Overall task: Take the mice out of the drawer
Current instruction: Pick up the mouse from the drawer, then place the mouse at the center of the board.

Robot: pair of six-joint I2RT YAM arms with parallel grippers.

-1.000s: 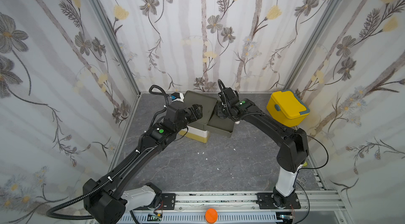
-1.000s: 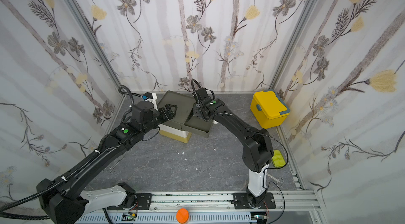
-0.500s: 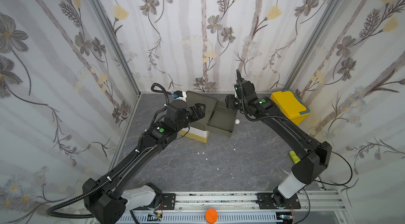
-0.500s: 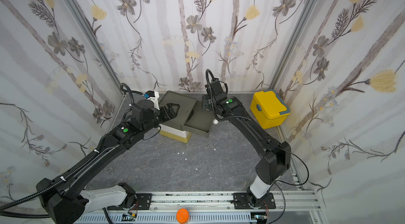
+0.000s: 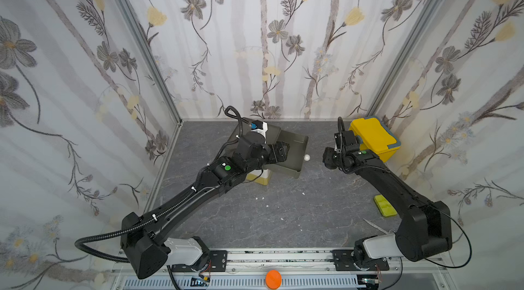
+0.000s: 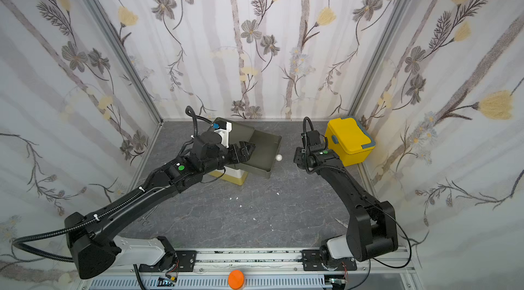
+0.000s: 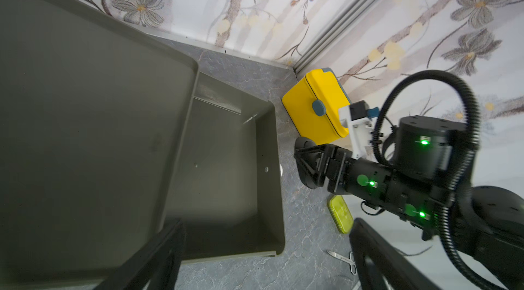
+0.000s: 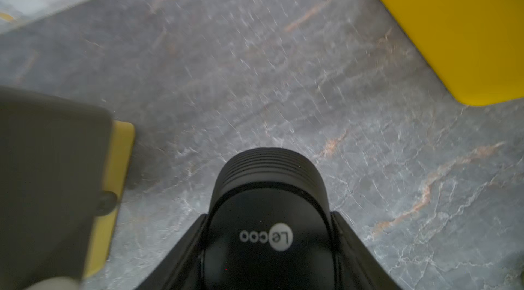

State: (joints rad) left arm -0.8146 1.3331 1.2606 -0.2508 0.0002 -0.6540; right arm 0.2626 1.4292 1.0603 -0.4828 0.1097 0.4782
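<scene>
The right arm (image 5: 397,186) has swung out of the drawer (image 5: 295,158) and away toward the yellow lidded box (image 5: 371,138), and the left jaws have spread wider than a second ago. The right jaws are clamped on a black mouse (image 8: 269,217). It sits between the two fingers (image 8: 181,254), logo face toward the wrist camera, its ribbed end poking out past the tips. It is the only mouse in view, and it hangs over the tabletop (image 5: 283,212) between the drawer front and the yellow box, touching neither. The left jaws, at the end of the left arm (image 5: 198,189), stand wide apart with nothing between them, poised over a corner of the pulled-out drawer.

The tabletop is grey and marble-veined, flecked with white crumbs. Floral wallpaper lines the three walls around it. A lime-green case (image 5: 384,205) and small scissors (image 7: 344,260) lie on the tabletop by the right arm.

The drawer is the olive top tier of a box whose white and yellow tiers (image 5: 262,179) show beneath, and it has a white ball knob (image 5: 307,157) on its front. What the left wrist view shows of its floor is bare olive. The yellow box sits with its lid down.
</scene>
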